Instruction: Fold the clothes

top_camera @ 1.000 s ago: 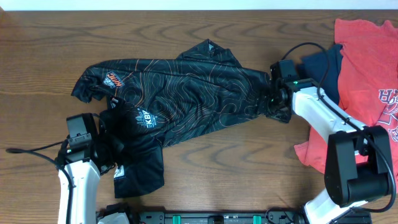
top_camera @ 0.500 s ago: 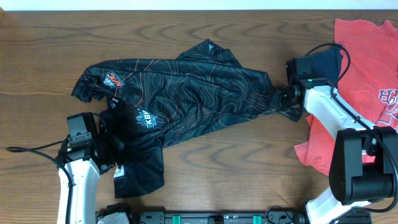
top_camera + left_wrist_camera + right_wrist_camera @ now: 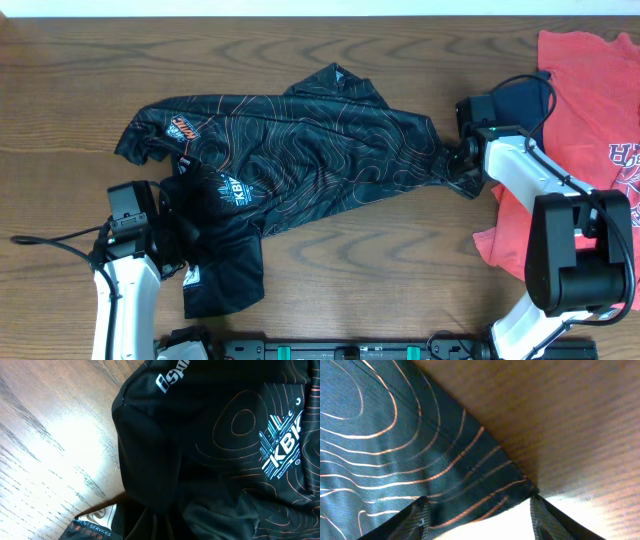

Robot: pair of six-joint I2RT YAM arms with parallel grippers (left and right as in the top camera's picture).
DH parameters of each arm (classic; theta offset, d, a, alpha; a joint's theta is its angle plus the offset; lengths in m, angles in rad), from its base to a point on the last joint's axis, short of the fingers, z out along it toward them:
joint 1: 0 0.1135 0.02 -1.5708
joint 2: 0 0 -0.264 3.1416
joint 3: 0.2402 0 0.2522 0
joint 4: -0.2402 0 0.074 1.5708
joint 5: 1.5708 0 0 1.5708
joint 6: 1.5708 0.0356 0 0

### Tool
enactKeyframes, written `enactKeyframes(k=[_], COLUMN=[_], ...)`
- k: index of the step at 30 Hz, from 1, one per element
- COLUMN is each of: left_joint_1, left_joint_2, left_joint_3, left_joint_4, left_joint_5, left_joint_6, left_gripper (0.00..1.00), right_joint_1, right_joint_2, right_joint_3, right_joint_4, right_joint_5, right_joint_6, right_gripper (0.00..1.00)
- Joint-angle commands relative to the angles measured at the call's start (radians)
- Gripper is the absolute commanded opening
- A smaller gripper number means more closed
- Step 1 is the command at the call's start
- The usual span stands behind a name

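Note:
The black jersey with thin orange-red contour lines and white logos lies crumpled across the wooden table, from the left to right of centre. Its lower-left part is folded over by my left gripper. In the left wrist view the jersey fills the right part of the frame and hides the fingers; folds bunch at the bottom middle. My right gripper is at the jersey's right corner. In the right wrist view its fingers stand wide apart, with the jersey's hem corner between them.
A red T-shirt with lettering lies at the right edge, with a navy garment partly under it, just behind my right arm. Bare wooden table shows in front of the jersey and along the back.
My right gripper has shifted to the right and turned at the jersey's right corner, and the corner has drawn slightly rightward. The left arm has not moved.

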State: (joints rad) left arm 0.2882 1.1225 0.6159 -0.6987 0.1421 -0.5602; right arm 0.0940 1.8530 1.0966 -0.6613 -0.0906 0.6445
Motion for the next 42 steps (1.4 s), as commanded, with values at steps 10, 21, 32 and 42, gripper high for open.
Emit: enactKeyframes(k=[10,21,32,42], left_joint_1=[0.007,0.007,0.007,0.007], left_joint_2=[0.003,0.003,0.003,0.024], left_joint_3=[0.004,0.004,0.247,0.836], left_joint_4=[0.000,0.003,-0.158,-0.435], left_joint_5=[-0.020,-0.020,0.187,0.160], left_joint_6=[0.006,0.006,0.189,0.220], left_gripper=[0.06,0.06,0.06,0.06], right_joint_1=[-0.001,-0.001,-0.017,-0.049], right_joint_2=[0.010,0.011,-0.132,-0.409], right_joint_3=[0.005,0.005,0.166,0.511], right_joint_4=[-0.011,0.015,-0.130,-0.423], right_joint_5=[0.013,0.020,-0.074,-0.065], right_joint_6=[0.014,0.013,-0.167,-0.304], right_gripper=[0.62,0.01,0.01,0.01])
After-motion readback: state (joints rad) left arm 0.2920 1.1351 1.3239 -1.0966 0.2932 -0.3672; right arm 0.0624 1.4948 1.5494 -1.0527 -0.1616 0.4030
